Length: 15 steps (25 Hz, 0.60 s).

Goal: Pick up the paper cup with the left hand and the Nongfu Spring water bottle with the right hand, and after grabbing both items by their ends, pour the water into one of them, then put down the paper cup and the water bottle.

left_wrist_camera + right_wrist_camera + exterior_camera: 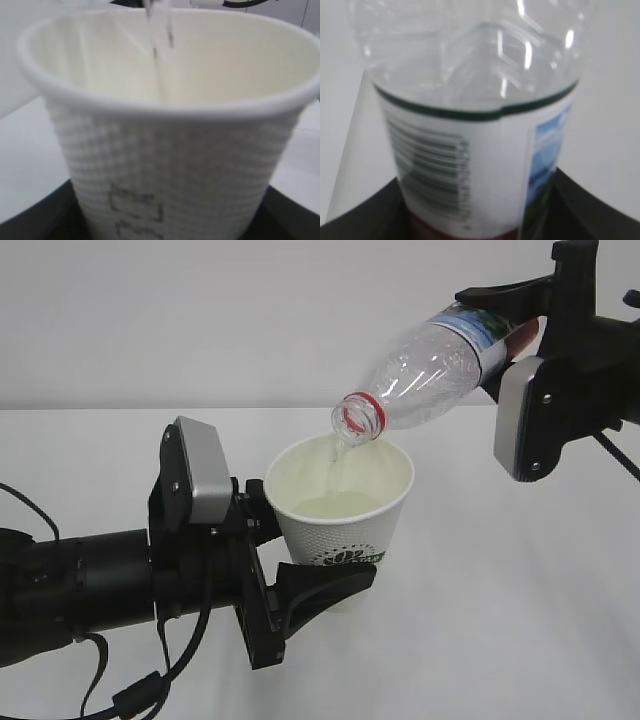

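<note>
My left gripper (pixel 300 550) is shut on the lower part of the white paper cup (pixel 345 502), holding it upright above the table. My right gripper (pixel 512 335) is shut on the base end of the Nongfu Spring water bottle (pixel 435 365), which is tilted with its red-ringed mouth over the cup's rim. A thin stream of water (pixel 336 452) falls into the cup, where water pools at the bottom. In the left wrist view the cup (pixel 170 150) fills the frame and the stream (pixel 161 65) runs down inside. The right wrist view shows the bottle's label (pixel 470 160) between black fingers (pixel 362 220).
The white table (pixel 500 590) lies under both arms, with a plain white wall behind. The left arm's black body and cables (pixel 90 580) take up the lower left.
</note>
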Motion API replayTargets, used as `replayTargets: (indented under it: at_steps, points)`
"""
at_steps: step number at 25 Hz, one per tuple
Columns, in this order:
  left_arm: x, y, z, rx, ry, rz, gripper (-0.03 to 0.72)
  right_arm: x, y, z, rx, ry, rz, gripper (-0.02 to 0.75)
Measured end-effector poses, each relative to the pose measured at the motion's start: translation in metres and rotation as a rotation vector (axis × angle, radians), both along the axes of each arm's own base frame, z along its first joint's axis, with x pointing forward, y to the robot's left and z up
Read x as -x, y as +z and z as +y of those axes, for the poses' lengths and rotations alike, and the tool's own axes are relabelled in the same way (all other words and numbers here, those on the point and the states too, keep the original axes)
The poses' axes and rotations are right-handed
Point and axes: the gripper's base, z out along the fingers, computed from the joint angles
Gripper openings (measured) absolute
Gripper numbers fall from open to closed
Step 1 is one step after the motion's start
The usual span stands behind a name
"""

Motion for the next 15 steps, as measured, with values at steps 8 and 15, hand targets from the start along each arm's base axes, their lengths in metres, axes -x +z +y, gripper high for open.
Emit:
replayTargets:
  at_steps: [8, 15]
  points:
    - [0.0000, 0.0000, 0.0000, 0.000, 0.000, 0.000, 0.519, 0.0000, 0.0000, 0.0000, 0.009, 0.001, -0.006, 0.448]
    - [0.0000, -0.0002, 0.0000, -0.002, 0.001, 0.001, 0.519, -0.0001, 0.0001, -0.0001, 0.009, 0.000, -0.007, 0.448]
